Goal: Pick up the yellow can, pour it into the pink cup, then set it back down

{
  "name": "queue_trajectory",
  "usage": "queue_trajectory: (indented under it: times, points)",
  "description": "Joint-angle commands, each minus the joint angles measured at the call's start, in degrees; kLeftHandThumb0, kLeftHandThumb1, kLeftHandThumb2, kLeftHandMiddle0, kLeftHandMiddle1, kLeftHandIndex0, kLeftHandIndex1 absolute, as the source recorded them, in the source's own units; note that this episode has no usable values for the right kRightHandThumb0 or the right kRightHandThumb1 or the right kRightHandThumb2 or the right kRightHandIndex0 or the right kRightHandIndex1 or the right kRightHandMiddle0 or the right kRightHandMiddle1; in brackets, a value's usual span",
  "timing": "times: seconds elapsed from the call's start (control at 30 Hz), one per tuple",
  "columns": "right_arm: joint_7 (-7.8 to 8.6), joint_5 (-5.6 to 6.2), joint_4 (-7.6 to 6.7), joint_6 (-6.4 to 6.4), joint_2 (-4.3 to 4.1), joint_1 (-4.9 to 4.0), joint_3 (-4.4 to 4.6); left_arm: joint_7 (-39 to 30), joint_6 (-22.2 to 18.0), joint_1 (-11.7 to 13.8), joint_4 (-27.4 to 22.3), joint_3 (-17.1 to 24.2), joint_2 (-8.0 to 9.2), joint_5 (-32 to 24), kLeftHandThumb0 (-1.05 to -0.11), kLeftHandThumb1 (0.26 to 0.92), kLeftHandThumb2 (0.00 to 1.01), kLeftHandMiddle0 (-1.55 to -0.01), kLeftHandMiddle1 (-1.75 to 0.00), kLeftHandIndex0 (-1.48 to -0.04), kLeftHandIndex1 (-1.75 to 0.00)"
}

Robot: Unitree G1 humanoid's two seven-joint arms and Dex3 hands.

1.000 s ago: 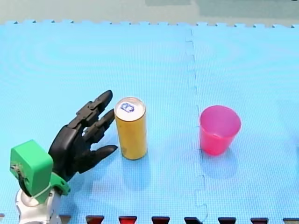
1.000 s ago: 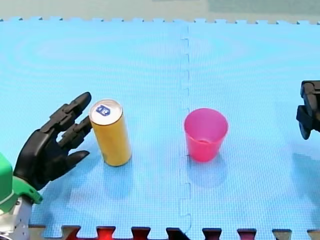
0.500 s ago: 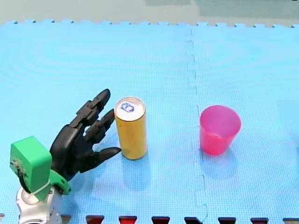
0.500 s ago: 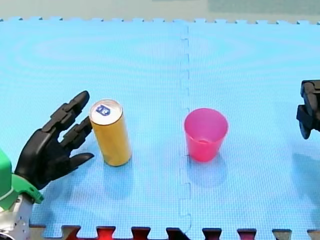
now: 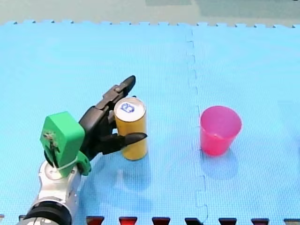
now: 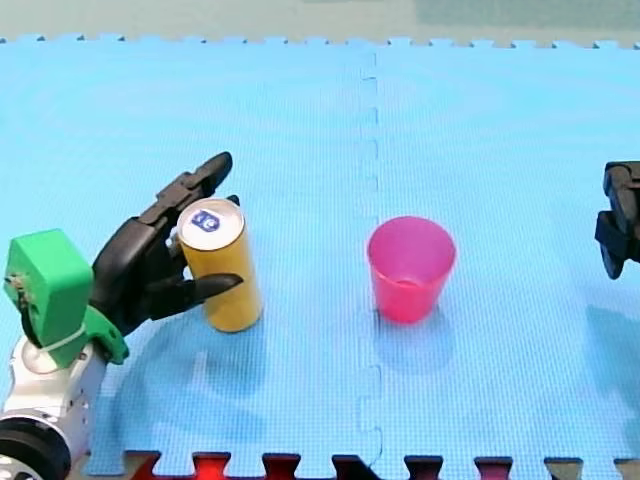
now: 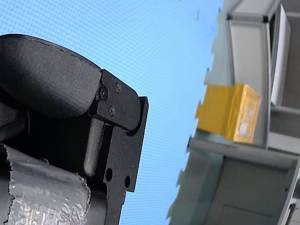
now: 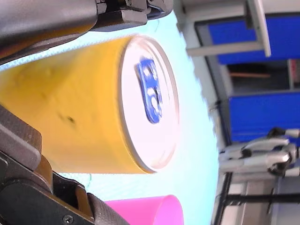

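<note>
Blue mat (image 5: 211,61): left hand (image 5: 101,129) grips the upright yellow can (image 5: 133,124), silver-topped with blue tab (image 5: 127,107); right hand (image 6: 620,230) at right edge.

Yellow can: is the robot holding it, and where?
Left hand grips the can around its side, thumb in front, fingers behind; it stands on mat. Right hand, far right, empty.
</note>
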Motion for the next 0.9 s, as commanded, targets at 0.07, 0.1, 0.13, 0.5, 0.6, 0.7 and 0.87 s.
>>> queue_trajectory:
  times: [0.07,0.1,0.13,0.5,0.6,0.7,0.87]
  points:
    - [-0.24,-0.06,-0.09,-0.5,-0.48,0.29,0.05,1.58,0.62,-1.59,1.04,-1.19,-0.34,1.53,-0.919,0.639,0.01,-0.09,0.0,-0.08,0.0]
    - [-0.25,-0.08,-0.1,-0.5,-0.49,0.29,0.07,1.64,0.67,-1.75,1.2,-1.35,-0.4,1.74,-0.921,0.641,0.01,-0.09,0.0,-0.08,0.0]
    - [-0.27,-0.09,-0.11,-0.5,-0.49,0.29,0.09,1.61,0.69,-1.87,1.34,-1.5,-0.46,1.92,-0.924,0.645,0.01,-0.09,0.0,-0.08,0.0]
    - [-0.88,-0.31,-0.11,-0.6,-0.35,0.29,0.46,0.79,0.55,-2.52,2.25,-5.08,-0.24,5.78,-0.95,0.678,0.01,-0.11,-0.01,-0.1,-0.01]
    - [-0.87,-0.25,-0.12,-0.7,-0.37,0.4,0.46,0.67,0.55,-2.41,2.12,-5.78,-0.07,6.34,-0.951,0.683,0.01,-0.11,-0.01,-0.1,0.0]
    - [-0.81,-0.17,-0.1,-0.76,-0.4,0.47,0.4,0.94,0.63,-2.35,1.99,-6.47,0.21,7.06,-0.951,0.687,0.01,-0.11,-0.01,-0.1,0.0]
    - [-0.67,-0.08,-0.15,-0.85,-0.48,0.57,0.35,9.94,-0.45,-1.33,1.03,-8.43,0.61,10.54,-0.764,0.737,0.01,-0.56,-0.08,-0.46,-0.05]
